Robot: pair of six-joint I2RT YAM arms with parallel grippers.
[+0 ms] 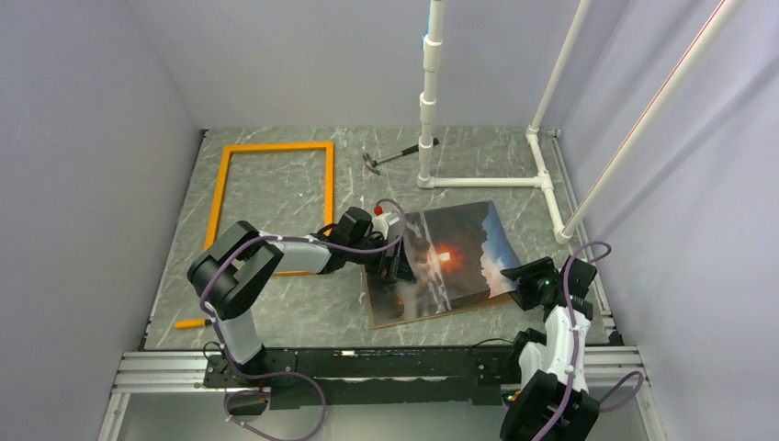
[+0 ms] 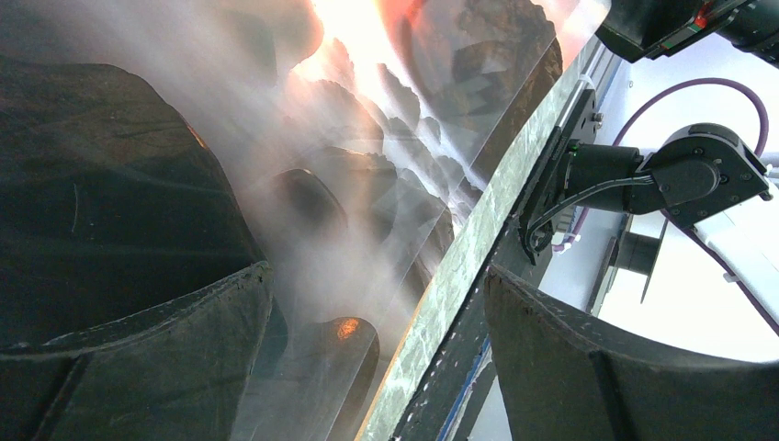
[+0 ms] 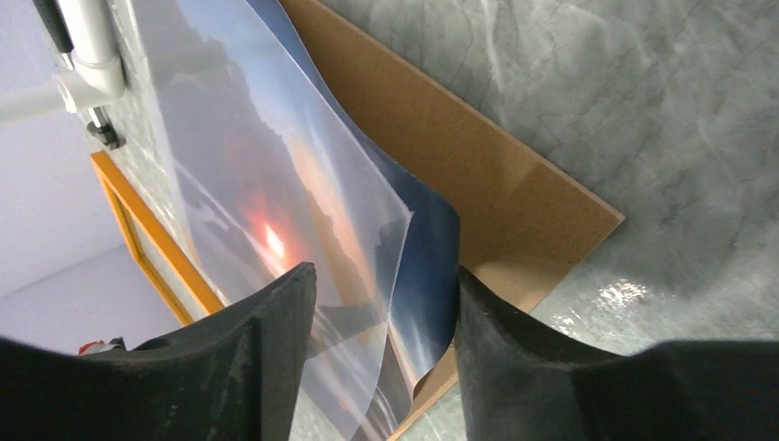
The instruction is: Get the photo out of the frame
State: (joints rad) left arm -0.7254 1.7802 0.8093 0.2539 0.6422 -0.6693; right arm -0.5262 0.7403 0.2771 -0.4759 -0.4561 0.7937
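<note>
While both arms reach out over the grey table (image 1: 276, 303), the photo (image 1: 459, 253) lies a bit right of the middle, and it is out of the frame (image 1: 217, 207). The frame is a thin orange border lying flat at the far left. Only table shows inside it, and it does not touch the photo. The photo shows dark rocks, white water, an orange glow and blue sky. It rests on a brown board (image 3: 514, 175), which lies flat on the table and sticks out along the photo's near edge. A clear sheet (image 3: 239, 165) lies over the picture. At the near right corner the photo and the clear sheet curl up off the board. The right gripper (image 1: 519, 276) is at that corner. Its two black fingers (image 3: 276, 367) stand apart, one on each side of the curled-up corner. I can see a gap between them, so they are not squeezed onto it. The left gripper (image 1: 397, 266) is low over the left part of the photo. Its jaws are wide apart and hold nothing, and one finger is right over the picture. I cannot tell if it presses down on the photo. A small hammer (image 1: 390, 158) lies at the far side, beside a white pipe stand (image 1: 427, 110). An orange screwdriver (image 1: 191, 323) lies at the near left of the table.
</note>
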